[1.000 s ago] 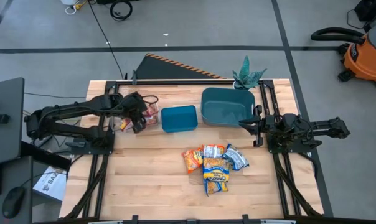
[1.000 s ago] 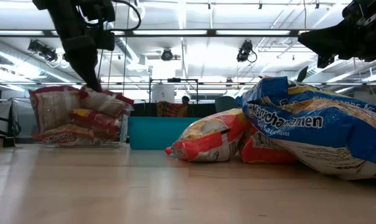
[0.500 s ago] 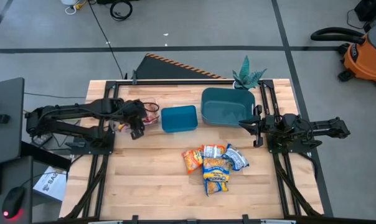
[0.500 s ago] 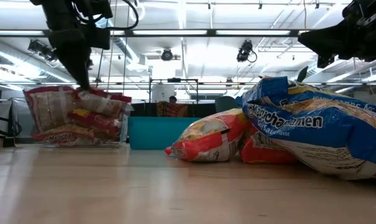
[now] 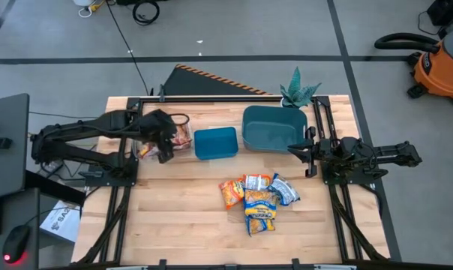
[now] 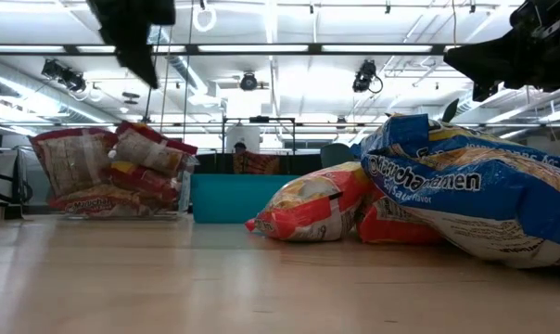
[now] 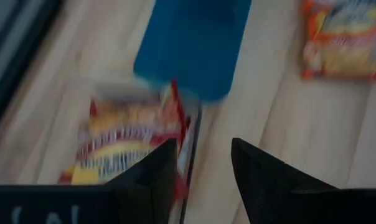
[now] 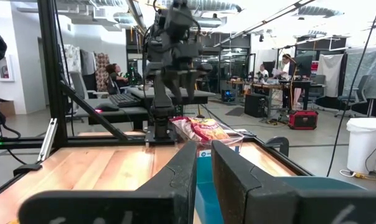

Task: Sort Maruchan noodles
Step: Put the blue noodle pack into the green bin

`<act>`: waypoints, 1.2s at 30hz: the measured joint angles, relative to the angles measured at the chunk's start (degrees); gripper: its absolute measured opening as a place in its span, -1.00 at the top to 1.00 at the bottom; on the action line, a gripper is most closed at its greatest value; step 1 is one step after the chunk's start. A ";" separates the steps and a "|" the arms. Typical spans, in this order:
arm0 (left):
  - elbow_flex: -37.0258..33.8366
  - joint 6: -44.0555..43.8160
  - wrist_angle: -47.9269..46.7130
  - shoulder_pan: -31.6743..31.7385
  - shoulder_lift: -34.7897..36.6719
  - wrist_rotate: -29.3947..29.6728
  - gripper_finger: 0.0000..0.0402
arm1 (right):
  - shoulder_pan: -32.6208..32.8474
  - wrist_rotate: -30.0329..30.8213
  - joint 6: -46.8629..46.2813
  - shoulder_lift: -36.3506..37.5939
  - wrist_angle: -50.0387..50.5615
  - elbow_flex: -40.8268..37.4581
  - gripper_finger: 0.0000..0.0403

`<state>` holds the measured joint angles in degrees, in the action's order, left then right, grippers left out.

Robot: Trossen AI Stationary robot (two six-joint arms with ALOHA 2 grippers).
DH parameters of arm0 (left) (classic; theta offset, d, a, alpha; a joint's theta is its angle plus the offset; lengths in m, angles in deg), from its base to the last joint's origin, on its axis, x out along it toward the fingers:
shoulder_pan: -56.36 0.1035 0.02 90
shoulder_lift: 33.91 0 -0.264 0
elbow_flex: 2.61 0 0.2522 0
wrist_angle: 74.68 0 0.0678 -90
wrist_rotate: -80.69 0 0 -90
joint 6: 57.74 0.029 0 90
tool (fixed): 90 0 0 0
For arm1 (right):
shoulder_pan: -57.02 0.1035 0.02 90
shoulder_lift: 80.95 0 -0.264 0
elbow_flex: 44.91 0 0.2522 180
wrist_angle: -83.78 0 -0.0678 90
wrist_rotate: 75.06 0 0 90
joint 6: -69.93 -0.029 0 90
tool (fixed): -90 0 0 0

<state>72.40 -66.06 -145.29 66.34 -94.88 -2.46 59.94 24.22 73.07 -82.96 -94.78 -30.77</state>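
Several red Maruchan packets (image 5: 181, 136) stand and lean in a clear box (image 6: 113, 176) at the table's far left. My left gripper (image 5: 164, 151) hangs above that box, open and empty; the left wrist view shows its gap (image 7: 203, 149) over the box's edge, beside the red packets (image 7: 129, 140). A pile of orange, yellow and blue-silver packets (image 5: 258, 198) lies on the table's middle, near side. My right gripper (image 5: 296, 150) waits slightly open at the table's right, beside the large teal bin (image 5: 273, 126).
A small teal bin (image 5: 215, 142) stands between the clear box and the large bin. A paper plant (image 5: 298, 90) stands at the far right corner. Black rails run along the table's left and right sides. Bare wood lies near the front edge (image 5: 181, 225).
My left gripper has gone up from the clear box, where its fingertips were down at the topmost red packet. That packet stays in the box, leaning on the others.
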 joint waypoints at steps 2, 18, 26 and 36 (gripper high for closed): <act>-0.54 0.01 3.48 -1.59 0.00 0.51 0.20 | 0.00 0.00 0.00 -0.01 0.00 0.01 0.73; -6.40 -0.08 27.21 -13.32 -14.29 1.01 0.20 | 0.00 0.00 0.00 0.00 -0.01 0.01 0.73; -6.40 -0.21 34.32 -16.08 -21.00 1.02 0.20 | 0.00 0.00 0.00 -0.01 0.01 0.00 0.73; -5.37 -2.34 39.05 -18.31 -26.28 0.74 0.20 | 0.00 0.02 0.00 -0.01 0.02 0.01 0.73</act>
<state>67.03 -68.39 -106.24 48.02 -121.16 -1.72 59.94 24.24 73.07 -82.97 -94.76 -30.76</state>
